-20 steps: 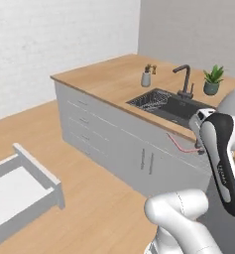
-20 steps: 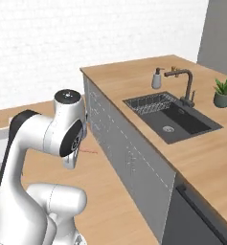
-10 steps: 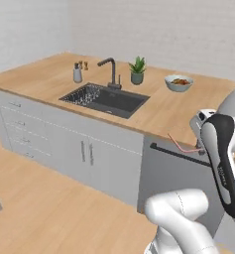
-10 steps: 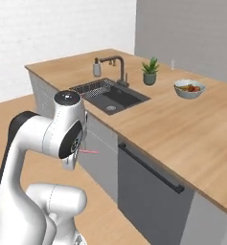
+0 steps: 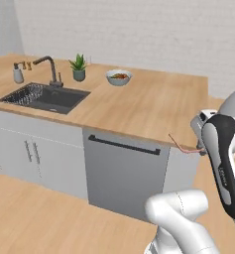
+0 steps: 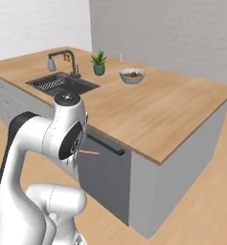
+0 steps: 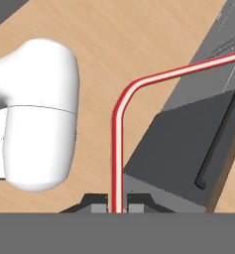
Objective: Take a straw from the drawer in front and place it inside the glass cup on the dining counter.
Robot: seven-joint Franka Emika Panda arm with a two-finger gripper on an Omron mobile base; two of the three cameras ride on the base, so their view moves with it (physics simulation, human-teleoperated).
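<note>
Even, bright rendered light, no visible source. Soft shading only; sink basin reads darkest. No glare. Base views soft, low-res (edges fuzzy, no warping). Hand view sharper; slight shadow on floor.

White brick wall, wood floor, grey cabinets

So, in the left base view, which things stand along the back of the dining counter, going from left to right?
Soap bottle → black tap → potted plant → fruit bowl. Further right, past the counter edge, the straw is held at the gripper.
</note>
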